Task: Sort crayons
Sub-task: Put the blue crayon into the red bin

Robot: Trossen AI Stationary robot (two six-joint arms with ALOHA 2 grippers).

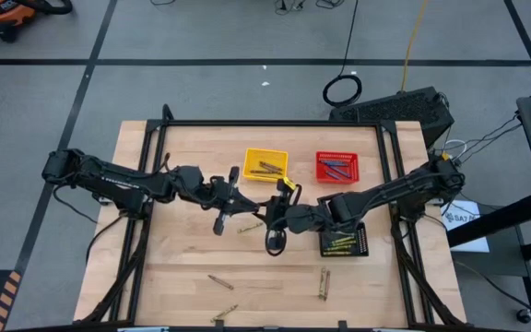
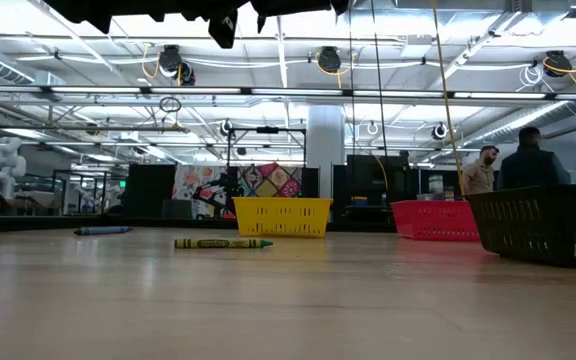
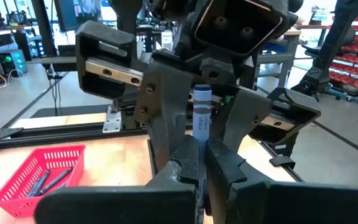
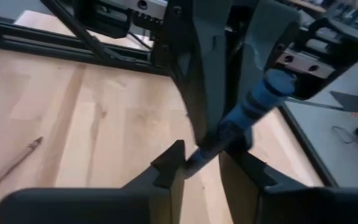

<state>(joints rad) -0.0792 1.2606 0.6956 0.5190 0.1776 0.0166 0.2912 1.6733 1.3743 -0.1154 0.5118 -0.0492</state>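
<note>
Over the middle of the wooden table point(image 1: 182, 267) the two arms meet, their grippers facing one another above the board. The left gripper point(image 3: 201, 165) has its fingers clenched on a blue crayon point(image 3: 202, 112), which stands up between them with its paper-wrapped end pointing toward the other arm. The right gripper point(image 4: 201, 165) is just opposite, its fingers spread on either side of the same blue crayon's lower end, close to it; whether they touch it I cannot tell. In the high view the two grippers show near the table's centre, the left gripper point(image 1: 224, 214) beside the right gripper point(image 1: 275, 235), just in front of the yellow basket point(image 1: 265, 166). That basket holds a few crayons, the red basket point(image 1: 337, 167) to its right holds several blue ones, and the black basket point(image 1: 344, 243), beside the right arm, holds yellow-olive ones. Loose crayons lie on the table: a yellow-olive crayon point(image 1: 251, 227) between the grippers, a brown crayon point(image 1: 219, 281) nearer the front edge, another crayon point(image 1: 225, 314) at the front edge, and a pair of crayons point(image 1: 323, 283) to the right of those. In the low view the yellow-olive crayon point(image 2: 223, 243) lies flat before the yellow basket, and people stand in the room behind the table.
</note>
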